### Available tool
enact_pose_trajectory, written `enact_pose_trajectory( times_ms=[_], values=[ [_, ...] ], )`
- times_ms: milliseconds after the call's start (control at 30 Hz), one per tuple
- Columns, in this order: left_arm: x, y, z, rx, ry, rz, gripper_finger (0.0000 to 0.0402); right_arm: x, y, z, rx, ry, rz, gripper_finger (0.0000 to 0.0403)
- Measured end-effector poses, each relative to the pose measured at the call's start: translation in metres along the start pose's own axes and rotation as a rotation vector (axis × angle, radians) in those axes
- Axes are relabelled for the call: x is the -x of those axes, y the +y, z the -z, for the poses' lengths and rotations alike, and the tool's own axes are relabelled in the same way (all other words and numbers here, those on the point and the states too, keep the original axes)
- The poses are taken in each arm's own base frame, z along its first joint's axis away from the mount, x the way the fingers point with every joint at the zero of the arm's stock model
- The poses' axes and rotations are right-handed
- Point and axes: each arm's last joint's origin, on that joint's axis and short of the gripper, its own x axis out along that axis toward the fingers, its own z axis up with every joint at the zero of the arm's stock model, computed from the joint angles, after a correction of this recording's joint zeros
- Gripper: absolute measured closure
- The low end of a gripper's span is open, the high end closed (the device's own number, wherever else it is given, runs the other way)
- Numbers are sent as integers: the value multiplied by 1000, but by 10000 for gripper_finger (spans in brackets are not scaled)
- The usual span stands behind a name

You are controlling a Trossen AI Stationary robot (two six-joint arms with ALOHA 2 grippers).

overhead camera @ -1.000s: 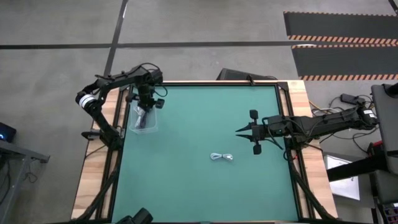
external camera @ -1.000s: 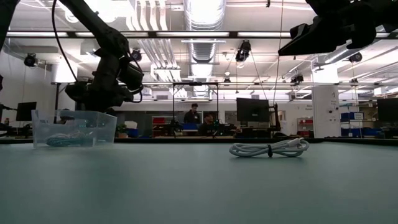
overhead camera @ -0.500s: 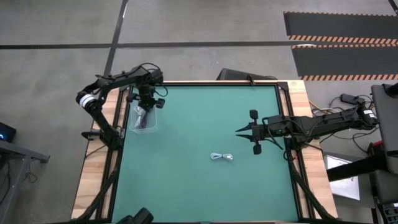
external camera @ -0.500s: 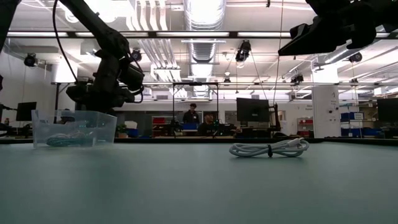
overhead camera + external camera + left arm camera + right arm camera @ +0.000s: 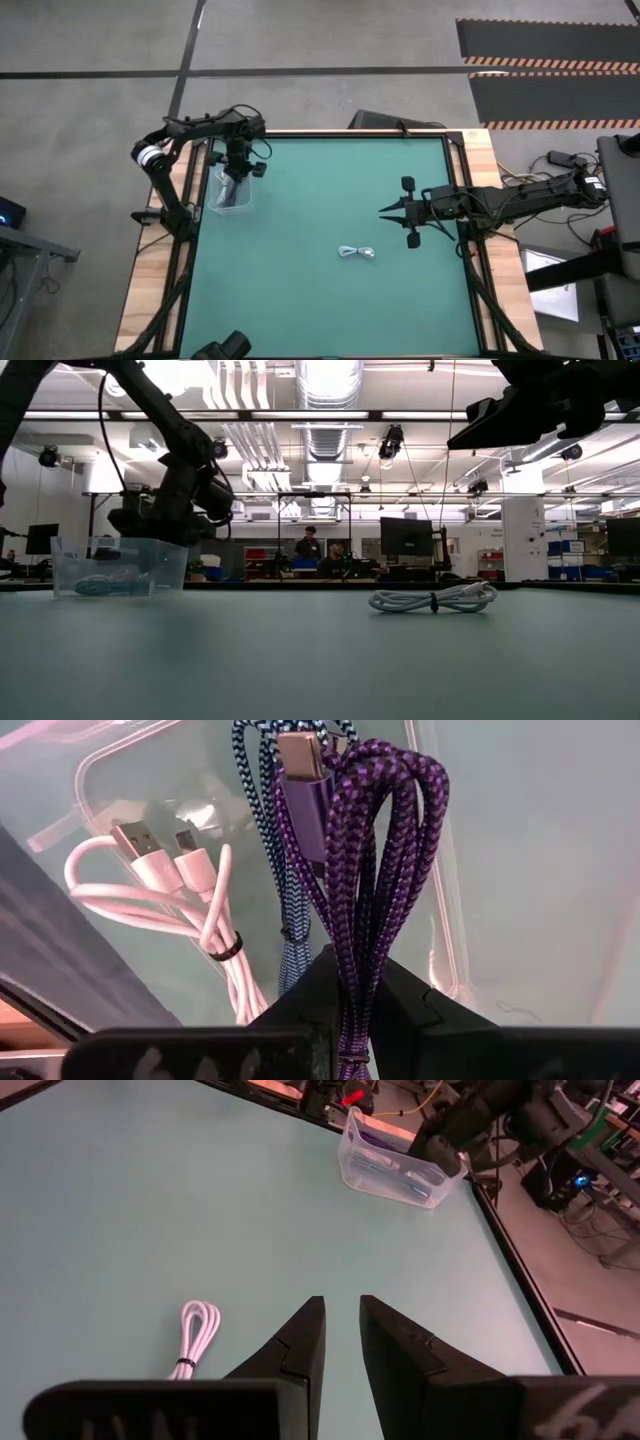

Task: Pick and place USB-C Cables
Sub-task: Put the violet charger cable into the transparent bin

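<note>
Left fingers (image 5: 352,982) pinch purple cable (image 5: 372,870) above bin (image 5: 440,910).

Counting the cables, bin and grippers

We count one white cable (image 5: 356,253) loose on the table, three more in the single clear bin (image 5: 233,196) – purple (image 5: 375,870), blue (image 5: 262,810), pale pink (image 5: 190,905) – and two grippers: left (image 5: 235,172), right (image 5: 385,210)

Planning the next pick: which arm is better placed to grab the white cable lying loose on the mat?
Right. The right hand hangs empty near the white cable; the left hand is over the clear bin, gripping a purple cable.
</note>
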Motion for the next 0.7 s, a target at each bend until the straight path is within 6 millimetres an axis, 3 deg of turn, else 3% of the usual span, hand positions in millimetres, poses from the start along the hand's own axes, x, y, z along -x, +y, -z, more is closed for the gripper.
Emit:
enact_pose_trajectory(
  times_ms=[700],
  values=[
    [-6, -2, -5, -17, 6, -18, 384, 0, 0, 0, 7, 0, 0, 346]
  ],
)
